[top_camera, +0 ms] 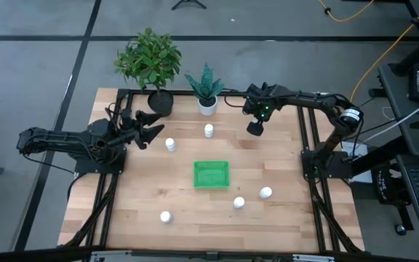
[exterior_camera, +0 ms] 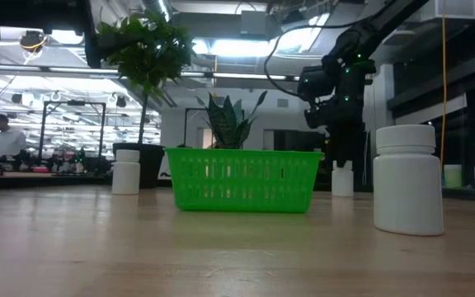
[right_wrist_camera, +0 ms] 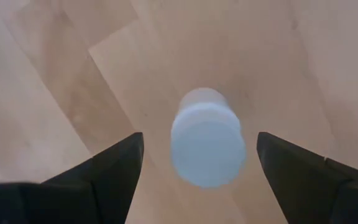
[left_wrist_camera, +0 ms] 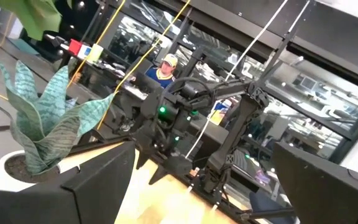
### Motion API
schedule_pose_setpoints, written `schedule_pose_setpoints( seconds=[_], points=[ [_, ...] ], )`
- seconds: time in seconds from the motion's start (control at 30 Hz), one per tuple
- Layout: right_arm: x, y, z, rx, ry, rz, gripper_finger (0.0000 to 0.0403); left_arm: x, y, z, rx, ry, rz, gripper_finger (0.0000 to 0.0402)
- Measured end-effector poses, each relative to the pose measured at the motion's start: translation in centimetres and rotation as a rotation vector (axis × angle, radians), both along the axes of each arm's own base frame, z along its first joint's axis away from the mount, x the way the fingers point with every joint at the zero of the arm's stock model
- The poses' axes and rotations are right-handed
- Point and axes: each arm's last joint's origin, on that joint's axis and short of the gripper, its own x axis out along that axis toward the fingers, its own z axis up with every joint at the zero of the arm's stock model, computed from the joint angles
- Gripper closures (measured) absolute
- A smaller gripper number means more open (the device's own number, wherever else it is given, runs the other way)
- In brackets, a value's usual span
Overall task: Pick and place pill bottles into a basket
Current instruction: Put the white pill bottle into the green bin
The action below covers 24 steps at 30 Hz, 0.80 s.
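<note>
Right pincer, fingers apart, hangs above a pill bottle at upper right; no label readable. Left pincer apart near potted plants.

The basket is bright green with a fine grid pattern. The pill bottles are plain white with white caps. The table is light wood in pale planks. Both grippers, left and right, are black.
</note>
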Motion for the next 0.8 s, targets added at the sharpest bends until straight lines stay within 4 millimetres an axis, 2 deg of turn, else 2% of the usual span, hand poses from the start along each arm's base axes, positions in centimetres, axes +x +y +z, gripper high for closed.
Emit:
schedule_pose_setpoints(
  seconds=[0.2, 0.3, 0.7, 0.8],
  points=[
    [0.30, -0.20, -1.02, 0.017, 0.022, 0.008, 0.0090, -0.04, 0.02, 0.14, 0.006, -0.012, 0.010, 0.0031],
    [0.30, -0.20, -1.02, 0.018, 0.022, 0.008, 0.0104, -0.04, 0.02, 0.13, 0.006, -0.011, 0.010, 0.0031],
    [0.27, -0.11, -0.95, 0.034, 0.017, 0.008, 0.0231, -0.03, 0.02, 0.13, 0.030, 0.000, 0.016, 0.0032],
    [0.33, -0.02, -0.91, 0.046, 0.008, 0.010, 0.0239, -0.02, 0.06, 0.01, 0.043, 0.020, 0.033, 0.0032]
  ],
)
